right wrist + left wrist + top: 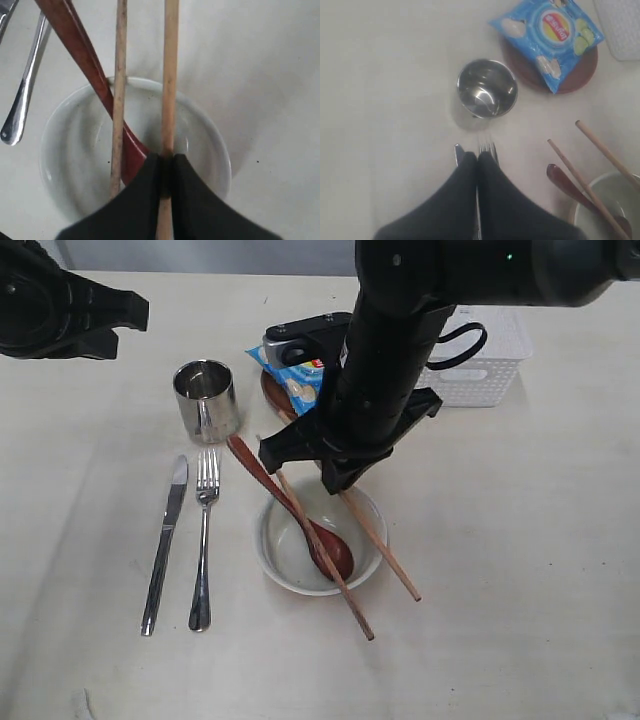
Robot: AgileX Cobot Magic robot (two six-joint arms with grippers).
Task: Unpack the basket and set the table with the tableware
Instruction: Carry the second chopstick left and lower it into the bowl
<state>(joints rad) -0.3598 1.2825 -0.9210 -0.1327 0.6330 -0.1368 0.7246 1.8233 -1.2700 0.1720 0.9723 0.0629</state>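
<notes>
My right gripper [166, 165] is clamped on one chopstick [170, 75], holding it above the bowl [210, 130], near centre; the basket [480, 370] sits far right. Placing step, I reckon. Next: lower it, let go, lift straight up, no dragging. My left gripper [478, 157] is clenched, empty, above knife [458, 152] and fork [488, 148].

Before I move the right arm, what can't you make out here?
Basket: exterior view, the right arm covers part of it; its contents cannot be told.
Plate: left wrist view, the chip bag lies over most of it.
Knife and fork: left wrist view, only tips show past the shut left gripper.
Chopstick in the shut right gripper: right wrist view, the fingers hide the contact.
</notes>
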